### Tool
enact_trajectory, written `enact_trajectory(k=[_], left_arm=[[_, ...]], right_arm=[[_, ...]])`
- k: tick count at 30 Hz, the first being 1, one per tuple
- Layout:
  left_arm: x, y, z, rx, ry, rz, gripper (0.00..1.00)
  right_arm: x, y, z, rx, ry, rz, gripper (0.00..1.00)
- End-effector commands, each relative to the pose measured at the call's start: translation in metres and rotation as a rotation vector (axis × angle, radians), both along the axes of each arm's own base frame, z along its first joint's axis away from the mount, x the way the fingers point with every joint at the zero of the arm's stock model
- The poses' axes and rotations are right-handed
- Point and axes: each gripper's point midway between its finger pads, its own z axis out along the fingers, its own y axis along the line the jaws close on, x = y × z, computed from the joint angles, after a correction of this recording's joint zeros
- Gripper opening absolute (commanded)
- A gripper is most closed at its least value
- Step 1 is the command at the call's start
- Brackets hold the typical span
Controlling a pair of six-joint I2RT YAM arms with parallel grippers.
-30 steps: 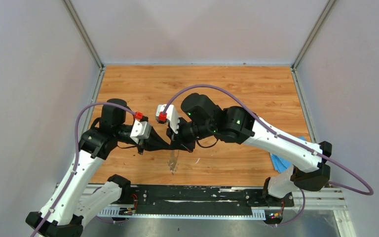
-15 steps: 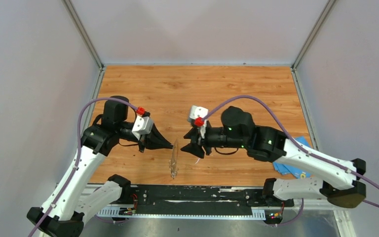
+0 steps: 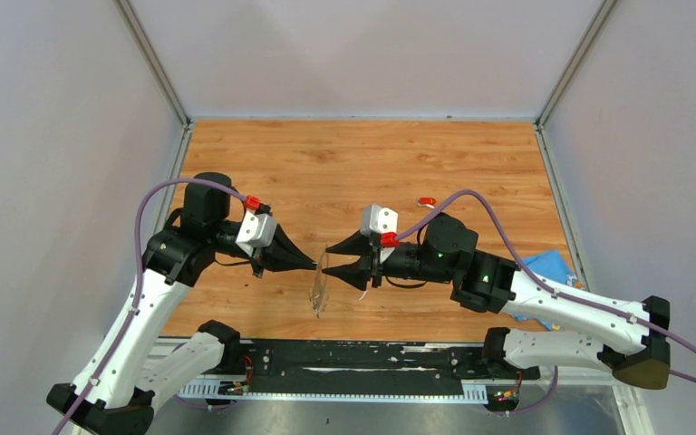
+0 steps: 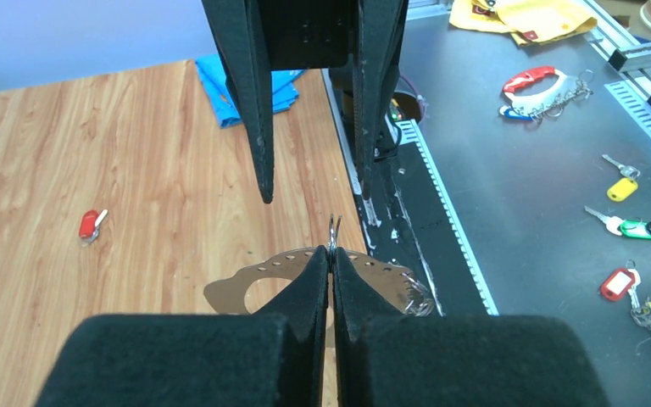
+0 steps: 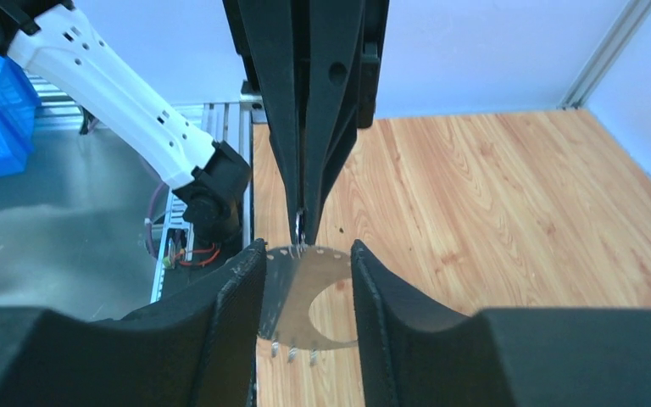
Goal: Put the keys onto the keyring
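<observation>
My left gripper (image 3: 314,265) is shut on the top edge of the keyring (image 4: 246,288), a thin grey metal plate-like ring with a row of small holes, which hangs below the fingertips (image 3: 317,292). My right gripper (image 3: 328,260) faces it from the right, open, its two fingers (image 5: 237,314) in front of the keyring's flat face without touching it. A key with a red head (image 3: 427,201) lies on the wooden table behind the right arm, also showing in the left wrist view (image 4: 91,224). No key is in either gripper.
A blue cloth (image 3: 544,267) lies at the table's right edge. A black rail (image 3: 353,358) runs along the near edge. Beyond it, on a grey metal surface, lie several spare keys and fobs (image 4: 627,229) and a red carabiner (image 4: 534,80).
The right gripper, shut and close against the left one a second ago, has opened and drawn back right, now facing the keyring's flat face. The red key has come into view.
</observation>
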Motion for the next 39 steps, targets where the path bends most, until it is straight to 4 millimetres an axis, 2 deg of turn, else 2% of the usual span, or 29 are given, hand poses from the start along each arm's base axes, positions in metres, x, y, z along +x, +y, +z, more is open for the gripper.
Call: enact_trajectory(k=[1, 4, 9, 13, 19, 25, 26, 28, 31, 39], left_arm=[[-0.006, 0.0, 0.014, -0.03, -0.052, -0.026, 0.0], [-0.006, 0.0, 0.014, -0.031, -0.055, -0.027, 0.0], [-0.007, 0.001, 0.015, -0.033, -0.059, -0.027, 0.0], [-0.008, 0.001, 0.016, -0.036, -0.063, -0.028, 0.0], [-0.01, 0.001, 0.017, -0.039, -0.063, -0.033, 0.0], [-0.013, 0.002, 0.011, -0.04, -0.055, -0.04, 0.0], [-0.01, 0.002, 0.006, -0.028, -0.057, -0.02, 0.05], [-0.005, 0.004, -0.002, -0.007, -0.071, 0.019, 0.23], [-0.003, 0.005, -0.007, 0.002, -0.095, 0.038, 0.35], [0.0, 0.002, -0.008, 0.0, -0.074, 0.016, 0.34]], right_arm=[[-0.002, 0.005, 0.026, 0.099, -0.054, 0.036, 0.42], [-0.003, 0.01, 0.021, 0.079, -0.041, 0.051, 0.38], [-0.005, 0.013, 0.014, 0.048, -0.023, 0.064, 0.37], [-0.004, 0.014, 0.009, 0.03, -0.01, 0.062, 0.31], [0.003, 0.018, 0.01, 0.017, -0.003, 0.033, 0.03], [0.011, 0.017, 0.009, -0.04, 0.015, -0.013, 0.0], [0.013, 0.015, 0.007, -0.075, 0.023, -0.025, 0.0], [0.015, 0.01, -0.002, -0.16, 0.042, -0.042, 0.0], [0.013, 0.004, -0.011, -0.26, 0.072, -0.042, 0.01], [0.007, 0.002, -0.014, -0.396, 0.12, -0.006, 0.0]])
